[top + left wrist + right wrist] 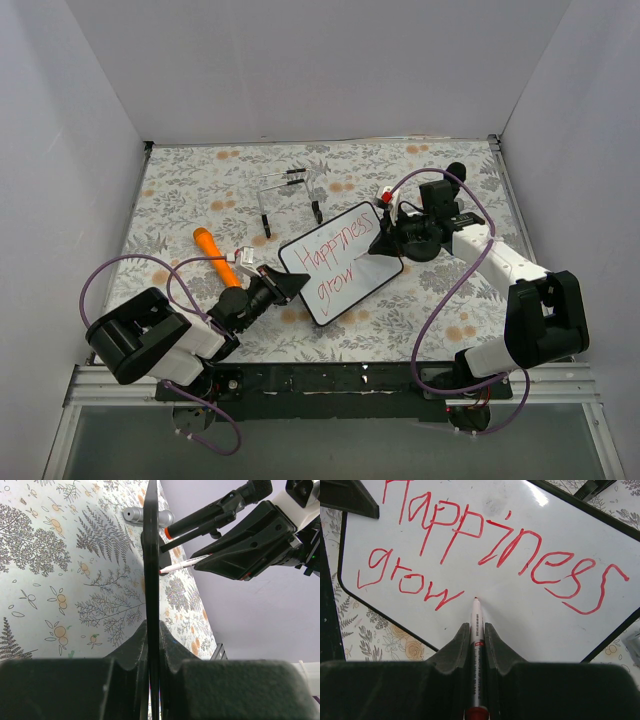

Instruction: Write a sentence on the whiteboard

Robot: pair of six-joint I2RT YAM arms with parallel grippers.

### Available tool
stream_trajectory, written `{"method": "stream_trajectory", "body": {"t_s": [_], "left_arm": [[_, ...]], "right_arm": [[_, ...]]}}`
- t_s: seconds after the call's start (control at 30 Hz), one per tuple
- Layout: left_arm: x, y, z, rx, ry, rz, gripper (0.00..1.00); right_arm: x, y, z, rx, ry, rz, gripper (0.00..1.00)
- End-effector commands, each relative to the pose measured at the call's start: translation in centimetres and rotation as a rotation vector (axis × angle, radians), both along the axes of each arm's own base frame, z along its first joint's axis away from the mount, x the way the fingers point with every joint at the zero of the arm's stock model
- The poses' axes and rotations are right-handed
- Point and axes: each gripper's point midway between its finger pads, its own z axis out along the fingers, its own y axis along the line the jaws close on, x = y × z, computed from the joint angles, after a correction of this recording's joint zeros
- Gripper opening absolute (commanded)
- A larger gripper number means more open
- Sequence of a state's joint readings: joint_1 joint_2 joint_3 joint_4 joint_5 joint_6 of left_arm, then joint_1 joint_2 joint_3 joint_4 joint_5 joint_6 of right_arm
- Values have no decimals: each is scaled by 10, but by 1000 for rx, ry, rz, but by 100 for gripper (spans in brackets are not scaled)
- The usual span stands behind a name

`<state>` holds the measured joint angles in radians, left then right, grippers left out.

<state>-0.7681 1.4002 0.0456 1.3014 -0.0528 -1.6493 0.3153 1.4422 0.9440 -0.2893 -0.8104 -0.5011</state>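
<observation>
1. Top view: a floral-patterned table (200, 190) is enclosed by white walls (300, 60), and the whiteboard (340, 262) is seen at centre frame.
2. Left wrist view: the board's edge is clamped by the left gripper (152, 640).
3. Right wrist view: a red marker (475, 611) is pinched by the right gripper (476, 632), with its tip at the board beside the sentence (485, 555), so far "Happiness grow".

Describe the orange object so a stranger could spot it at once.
Start at the floral table cover, go left of the whiteboard. Beyond the left arm lies a bright orange stick, the only solid orange thing; the nearby stand is clear wire.
</observation>
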Motion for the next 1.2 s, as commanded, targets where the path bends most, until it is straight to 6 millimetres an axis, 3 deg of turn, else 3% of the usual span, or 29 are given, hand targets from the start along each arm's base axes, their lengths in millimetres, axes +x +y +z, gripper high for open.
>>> {"method": "stream_trajectory", "body": {"t_s": [0.0, 0.53, 0.77, 1.17], "left_arm": [[-8, 2, 52, -136, -175, -17, 0], [-8, 2, 52, -134, -175, -18, 0], [-8, 2, 51, -132, -175, -17, 0], [-8, 2, 52, -134, -177, -17, 0]], "right_arm": [[-1, 1, -2, -5, 1, 8, 1], [-18, 10, -3, 26, 41, 86, 1], [-24, 6, -8, 2, 45, 93, 1], [-18, -5, -11, -53, 18, 34, 1]]}}
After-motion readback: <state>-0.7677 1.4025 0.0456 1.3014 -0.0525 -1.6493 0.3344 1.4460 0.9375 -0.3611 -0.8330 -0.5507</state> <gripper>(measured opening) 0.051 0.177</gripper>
